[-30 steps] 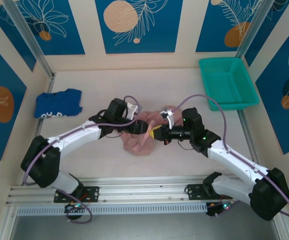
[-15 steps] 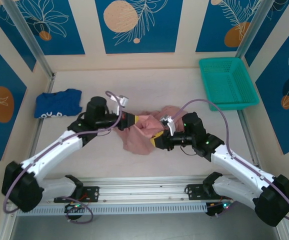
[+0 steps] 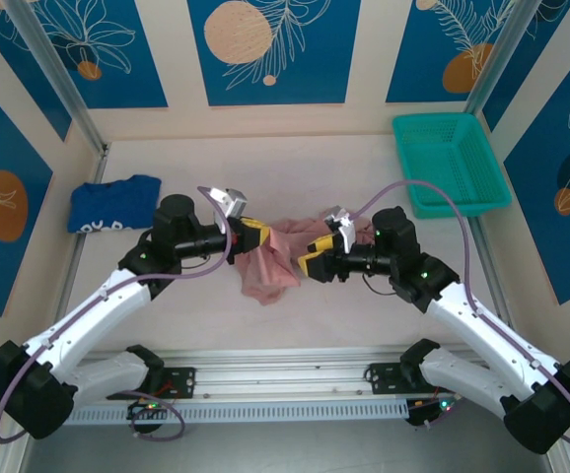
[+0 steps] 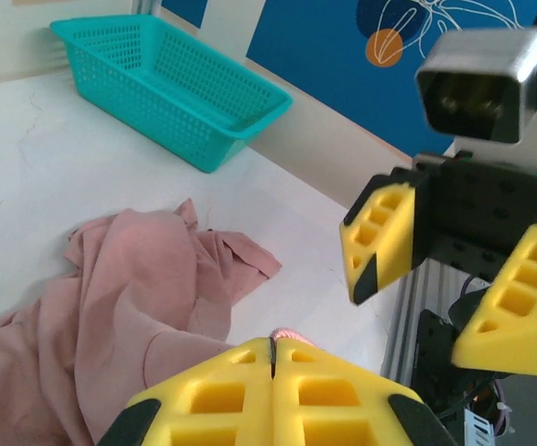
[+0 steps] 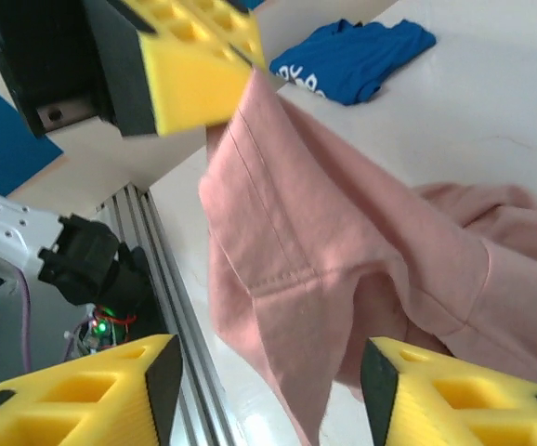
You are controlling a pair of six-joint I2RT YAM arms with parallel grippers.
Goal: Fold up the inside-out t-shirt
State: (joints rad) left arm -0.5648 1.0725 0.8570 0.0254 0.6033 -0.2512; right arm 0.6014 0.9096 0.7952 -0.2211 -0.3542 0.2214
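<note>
Looking down from the top camera, you find the dusty-pink soft cotton t-shirt (image 3: 270, 268) bunched near the middle of the pale table (image 3: 344, 168). One part is raised off the surface and the rest lies crumpled below it. Your left gripper (image 3: 258, 236) sits at the shirt's 10 o'clock edge with its yellow pads pressed together on a fold of the pink fabric. In the left wrist view a sliver of pink shows at the seam between the closed fingers (image 4: 222, 400). In the right wrist view the cloth hangs straight down from that same pinch as a draped sheet with a stitched hem.

Your right gripper (image 3: 310, 258) faces it from the shirt's 3 o'clock side, jaws spread and gripping nothing. Its two yellow fingertips (image 5: 73, 390) frame the hanging cloth without touching it.

A royal-blue cloth garment with white lettering (image 3: 115, 204) lies well apart at the table's 9 o'clock edge. A teal plastic mesh basket (image 3: 450, 163) stands at 2 o'clock against the far right corner.
</note>
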